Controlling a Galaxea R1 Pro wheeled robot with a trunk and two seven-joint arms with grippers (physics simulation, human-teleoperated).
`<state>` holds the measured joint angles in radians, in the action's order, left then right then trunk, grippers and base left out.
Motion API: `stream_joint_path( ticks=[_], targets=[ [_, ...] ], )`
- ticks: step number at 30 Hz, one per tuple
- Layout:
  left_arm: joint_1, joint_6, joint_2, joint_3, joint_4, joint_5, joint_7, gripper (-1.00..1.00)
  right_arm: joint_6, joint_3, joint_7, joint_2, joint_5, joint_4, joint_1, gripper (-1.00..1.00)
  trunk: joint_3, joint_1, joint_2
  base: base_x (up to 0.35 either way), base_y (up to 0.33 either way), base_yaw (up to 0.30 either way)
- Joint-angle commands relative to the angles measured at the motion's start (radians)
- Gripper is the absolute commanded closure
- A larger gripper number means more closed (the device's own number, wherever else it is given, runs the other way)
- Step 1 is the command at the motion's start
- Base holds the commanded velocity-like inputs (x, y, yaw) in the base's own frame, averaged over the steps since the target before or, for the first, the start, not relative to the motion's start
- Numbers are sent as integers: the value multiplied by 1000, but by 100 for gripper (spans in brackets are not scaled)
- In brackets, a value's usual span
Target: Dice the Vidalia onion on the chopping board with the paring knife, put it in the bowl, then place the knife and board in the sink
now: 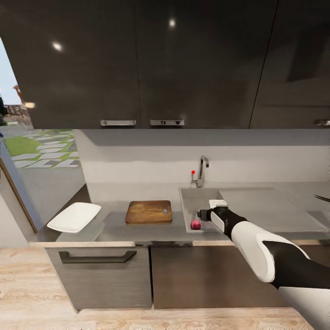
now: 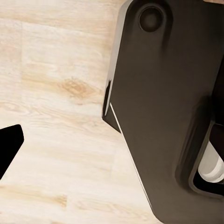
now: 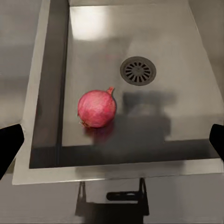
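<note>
A reddish round onion (image 3: 96, 108) lies on the floor of the steel sink (image 3: 196, 88), near its front wall and short of the round drain (image 3: 138, 70). My right gripper (image 3: 112, 149) hangs open above the sink's front rim, one dark fingertip (image 3: 9, 147) on each side of the onion. From the head, the onion (image 1: 195, 224) sits just below the right gripper (image 1: 203, 214). The brown chopping board (image 1: 149, 211) lies on the countertop (image 1: 114, 227) left of the sink (image 1: 195, 197). I cannot make out the paring knife on it. The white bowl (image 1: 74, 216) sits at the counter's left end. My left gripper (image 2: 112, 144) points at the floor, open.
A chrome faucet (image 1: 201, 170) with a red knob stands behind the sink, and the drainboard (image 1: 270, 206) stretches to its right. Black upper cabinets (image 1: 137, 64) hang overhead. A thin dark object (image 1: 322, 198) lies at the far right. The robot's dark base (image 2: 163, 107) stands on the wooden floor (image 2: 56, 93).
</note>
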<state>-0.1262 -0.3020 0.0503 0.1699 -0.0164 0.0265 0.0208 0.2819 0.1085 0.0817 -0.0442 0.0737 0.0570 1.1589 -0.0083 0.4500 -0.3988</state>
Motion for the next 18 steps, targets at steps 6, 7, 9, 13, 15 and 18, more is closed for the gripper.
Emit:
stream_joint_path(
  ticks=[6,7,9,13,15,18],
  targets=[
    [0,-5,0,4,-2,3,2,-100,5,8,3,-6,8,0,0,-100,-1,0,-1,-303,-3,0],
    [0,-5,0,4,-2,3,2,-100,5,8,3,-6,8,0,0,-100,-1,0,-1,-332,-1,0],
    [0,-5,0,4,-2,3,2,-100,5,8,3,-6,8,0,0,-100,-1,0,-1,-334,0,0],
    [0,-5,0,5,-2,3,2,-100,5,8,3,-6,8,0,0,-100,-1,0,-1,-337,0,0],
    [0,-5,0,4,-2,3,2,-100,5,8,3,-6,8,0,0,-100,-1,0,-1,-338,0,0],
    [0,-5,0,4,-2,3,2,-100,5,8,3,-6,8,-1,0,-100,-1,0,-1,-338,0,0]
  ],
)
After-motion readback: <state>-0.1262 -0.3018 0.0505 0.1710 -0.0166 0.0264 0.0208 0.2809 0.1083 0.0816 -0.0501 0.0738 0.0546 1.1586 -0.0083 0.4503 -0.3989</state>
